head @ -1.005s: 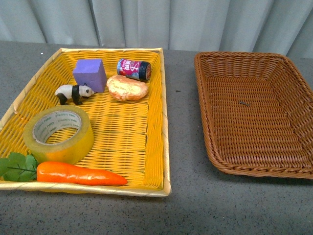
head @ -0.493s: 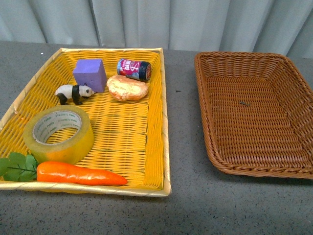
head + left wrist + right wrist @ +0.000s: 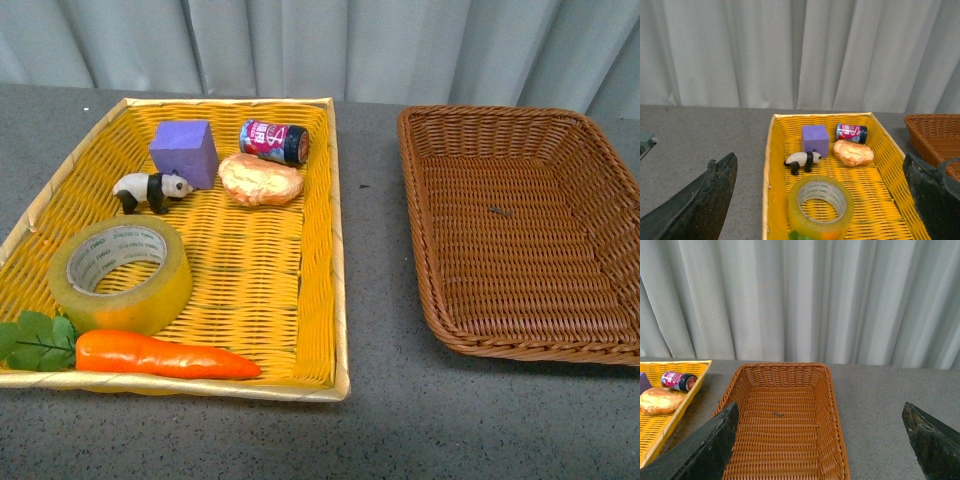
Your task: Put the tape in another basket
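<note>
The tape (image 3: 120, 272), a wide yellowish roll with a pale printed core, lies flat in the front left of the bright yellow tray (image 3: 318, 250). It also shows in the left wrist view (image 3: 820, 205), between my spread fingers. My left gripper (image 3: 822, 200) is open and is held back in front of the tray, apart from the tape. The brown wicker basket (image 3: 520, 228) stands to the right of the tray with only a tiny scrap inside. My right gripper (image 3: 822, 440) is open, held back in front of the basket (image 3: 785, 420). Neither gripper shows in the front view.
In the yellow tray lie a carrot (image 3: 160, 355) with green leaves at the front, a panda figure (image 3: 150, 189), a purple block (image 3: 184, 150), a small can (image 3: 273, 141) and a bread roll (image 3: 260, 179). A grey curtain hangs behind the grey table.
</note>
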Available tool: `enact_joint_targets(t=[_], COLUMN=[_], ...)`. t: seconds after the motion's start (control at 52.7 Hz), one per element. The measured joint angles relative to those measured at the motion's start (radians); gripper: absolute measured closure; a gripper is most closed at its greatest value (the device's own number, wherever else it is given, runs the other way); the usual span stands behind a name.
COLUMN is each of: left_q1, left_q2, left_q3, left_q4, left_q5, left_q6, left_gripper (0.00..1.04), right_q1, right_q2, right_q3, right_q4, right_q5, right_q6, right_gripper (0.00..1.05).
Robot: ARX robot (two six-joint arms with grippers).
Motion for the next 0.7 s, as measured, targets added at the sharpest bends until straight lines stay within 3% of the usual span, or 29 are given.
enact_joint_targets(t=[0.076, 0.133, 0.266, 0.379, 0.512, 0.702], left_q1=[0.038, 0.032, -0.014, -0.085, -0.119, -0.127], left_q2=[0.100, 0.227, 0.546, 1.001, 1.378, 1.653], left_q3=[0.040, 0.048, 0.106, 0.238, 0.373, 0.528], left_q4=[-0.102, -0.073, 0.119, 0.336, 0.357, 0.338], left_q5=[0.156, 0.176, 0.132, 0.058, -0.027, -0.098], left_q6=[-0.014, -0.032, -0.089, -0.141, -0.188, -0.236], left_gripper=[0.07, 0.07, 0.07, 0.07, 0.07, 0.07], right_q1=[0.000, 0.000, 0.000, 0.000, 0.000, 0.000], right_q2=[0.000, 0.000, 0.000, -0.001, -0.001, -0.001], right_q3=[0.000, 0.000, 0.000, 0.000, 0.000, 0.000], right_q4=[0.000, 0.000, 0.000, 0.000, 0.000, 0.000], right_q5=[0.000, -0.001, 0.000, 0.000, 0.000, 0.000], right_q6=[0.000, 0.000, 0.000, 0.000, 0.000, 0.000], right_gripper=[0.09, 0.09, 0.09, 0.09, 0.09, 0.09])
